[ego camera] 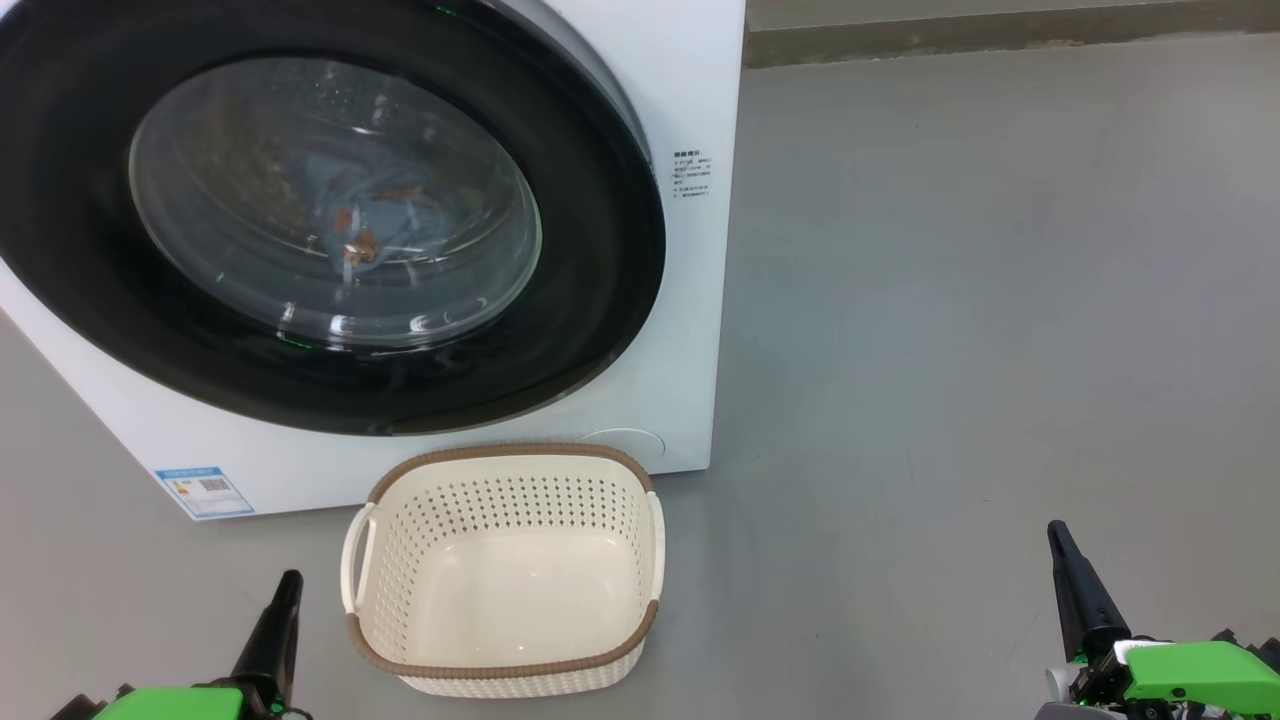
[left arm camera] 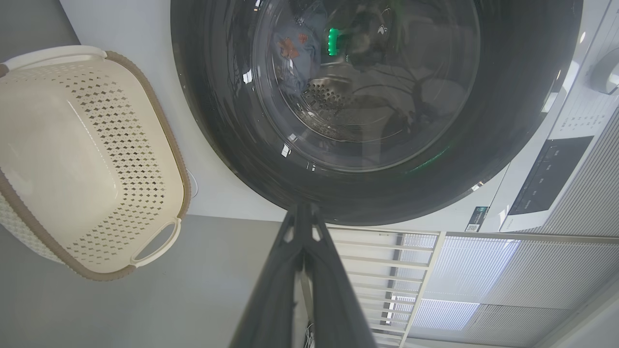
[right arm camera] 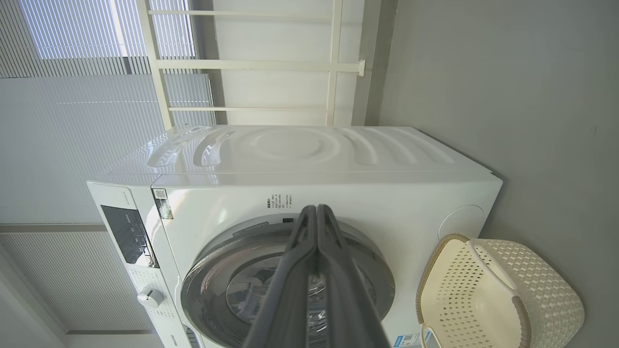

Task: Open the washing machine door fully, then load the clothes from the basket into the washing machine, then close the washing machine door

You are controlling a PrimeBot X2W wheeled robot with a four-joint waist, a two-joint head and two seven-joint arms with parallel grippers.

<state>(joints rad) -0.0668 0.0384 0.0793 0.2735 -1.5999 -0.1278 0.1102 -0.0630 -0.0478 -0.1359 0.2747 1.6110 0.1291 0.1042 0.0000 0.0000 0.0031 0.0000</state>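
The washing machine point(ego camera: 690, 300) stands white at the upper left, and the washing machine door point(ego camera: 590, 300) lies closed flat against its front. Through the glass I see the clothes point(ego camera: 370, 215), light-blue fabric with orange figures, inside the drum. The basket point(ego camera: 510, 455) sits on the floor just before the machine, with nothing in it. My left gripper point(ego camera: 285, 590) is shut at the lower left, beside the basket's left handle. My right gripper point(ego camera: 1060, 540) is shut at the lower right, far from the basket. The left wrist view has the door point(left arm camera: 508, 121), clothes point(left arm camera: 295, 53), basket point(left arm camera: 159, 125) and shut left gripper point(left arm camera: 302, 210).
Bare grey floor point(ego camera: 1000, 300) spreads to the right of the machine up to a wall base point(ego camera: 1000, 35). The right wrist view shows the machine's top point(right arm camera: 338, 159), its control panel point(right arm camera: 128, 234), a white railing point(right arm camera: 242, 63), the basket point(right arm camera: 546, 280) and the shut right gripper point(right arm camera: 316, 210).
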